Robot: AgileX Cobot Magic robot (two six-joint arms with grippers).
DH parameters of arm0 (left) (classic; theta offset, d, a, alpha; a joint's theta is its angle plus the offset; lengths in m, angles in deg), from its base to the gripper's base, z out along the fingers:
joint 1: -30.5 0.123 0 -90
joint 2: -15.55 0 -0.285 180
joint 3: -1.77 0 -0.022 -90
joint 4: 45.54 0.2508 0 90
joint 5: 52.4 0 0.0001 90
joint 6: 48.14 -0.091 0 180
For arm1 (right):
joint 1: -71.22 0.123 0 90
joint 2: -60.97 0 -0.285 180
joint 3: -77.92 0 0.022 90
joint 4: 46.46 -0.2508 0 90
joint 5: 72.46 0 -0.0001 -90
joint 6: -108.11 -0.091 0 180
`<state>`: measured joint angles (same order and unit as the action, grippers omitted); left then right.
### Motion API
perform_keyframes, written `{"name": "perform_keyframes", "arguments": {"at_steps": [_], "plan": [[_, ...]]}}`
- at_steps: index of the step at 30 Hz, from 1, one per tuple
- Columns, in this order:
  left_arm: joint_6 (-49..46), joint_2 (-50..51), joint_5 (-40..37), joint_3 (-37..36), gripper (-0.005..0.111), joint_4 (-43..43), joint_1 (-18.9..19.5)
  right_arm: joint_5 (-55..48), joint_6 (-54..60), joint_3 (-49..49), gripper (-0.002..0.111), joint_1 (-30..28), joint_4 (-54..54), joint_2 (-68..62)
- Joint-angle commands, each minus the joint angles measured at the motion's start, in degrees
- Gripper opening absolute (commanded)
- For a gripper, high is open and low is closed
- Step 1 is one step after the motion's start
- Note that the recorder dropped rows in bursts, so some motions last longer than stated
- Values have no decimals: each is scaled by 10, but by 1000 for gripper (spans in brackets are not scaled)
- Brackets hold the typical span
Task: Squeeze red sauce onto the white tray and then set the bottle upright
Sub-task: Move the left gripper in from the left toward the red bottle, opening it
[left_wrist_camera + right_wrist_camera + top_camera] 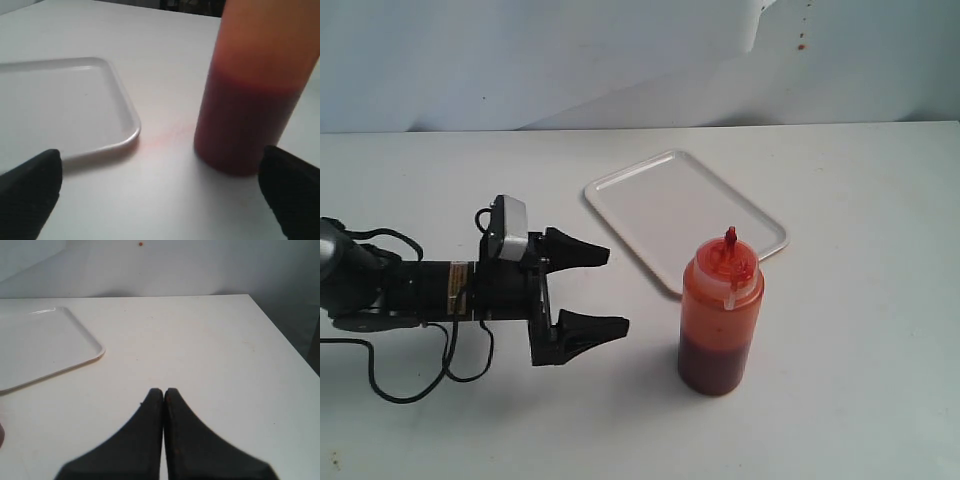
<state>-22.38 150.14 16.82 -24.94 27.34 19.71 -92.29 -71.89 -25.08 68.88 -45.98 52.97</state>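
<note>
While the left gripper [617, 290] hung low over the white table [840, 400] with its jaws spread wide and empty, the bottle [721, 300] stood upright just ahead of its fingertips, untouched, with dark red sauce [712, 365] filling its lower part. Just behind the bottle, apart from it, lay the white tray [670, 205]. The right gripper [163, 391], seen only in its wrist view, had its fingers pressed together on nothing.

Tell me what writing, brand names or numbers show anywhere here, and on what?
Nothing here can be read.
A small yellowish label on the left arm: print too small and blurred to read.
The bottle: no label or lettering seen.
The white tray: plain, no markings seen.
</note>
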Motion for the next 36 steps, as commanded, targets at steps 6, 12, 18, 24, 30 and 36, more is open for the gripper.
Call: {"name": "perform_keyframes", "arguments": {"at_steps": [6,12,18,24,30,36], "plan": [[-4,-2,-50,38,104,-6,-69,3,0,2,0,-3,-1,2],[-4,0,-60,38,104,-14,-74,3,0,2,0,-3,-1,2],[-6,0,-61,38,104,-14,-74,3,0,2,0,-3,-1,2],[-6,0,-63,38,104,-5,-74,3,0,2,0,-3,-1,2],[-5,0,-63,38,104,1,-74,3,0,2,0,-3,-1,2],[-6,0,-61,38,104,-10,-74,3,0,2,0,-3,-1,2]]}}
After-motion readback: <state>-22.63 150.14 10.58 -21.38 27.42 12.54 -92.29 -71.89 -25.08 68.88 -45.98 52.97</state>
